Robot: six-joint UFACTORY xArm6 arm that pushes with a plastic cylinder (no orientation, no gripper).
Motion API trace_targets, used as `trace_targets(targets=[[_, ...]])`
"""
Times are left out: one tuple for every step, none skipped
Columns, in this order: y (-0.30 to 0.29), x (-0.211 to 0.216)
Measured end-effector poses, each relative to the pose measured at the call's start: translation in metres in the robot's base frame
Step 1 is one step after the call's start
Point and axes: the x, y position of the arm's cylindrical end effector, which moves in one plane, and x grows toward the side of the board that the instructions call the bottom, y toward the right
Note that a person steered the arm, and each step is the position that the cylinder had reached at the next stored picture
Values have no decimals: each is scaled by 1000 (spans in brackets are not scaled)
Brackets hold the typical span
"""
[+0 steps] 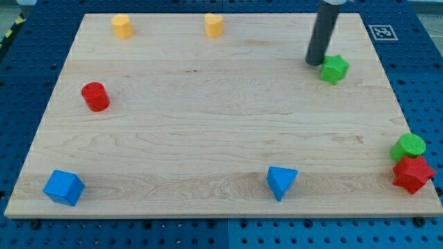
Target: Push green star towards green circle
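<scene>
1. Camera view shows the wooden board [208,124] filling most of the picture, resting on a blue pegboard table [14,83] whose edges run out of the shot on all sides.
2. The dark rod comes down from the view's top edge, so its upper part is cut off; my tip [315,63] sits on the board just to the view's left of the green star [334,69], touching it or nearly so. I can't tell which. There is no hand or claw on this arm, just the bare rod, so nothing opens or closes.
3. The green star lies in the upper right of the board, well apart from the green circle [408,146] at the right edge.
4. The red star [413,173] sits right against the green circle, just below it, hanging over the board's right edge.
5. Blue cube [64,187] bottom left, blue triangle [281,182] bottom middle.
6. Red cylinder [95,97] at the left.
7. Two yellow blocks [122,26] [214,24] near the top edge; their shapes are hard to make out.
</scene>
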Motion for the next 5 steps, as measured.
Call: trace_targets(targets=[[24, 0], [26, 14], [37, 18], [46, 14], [52, 42]])
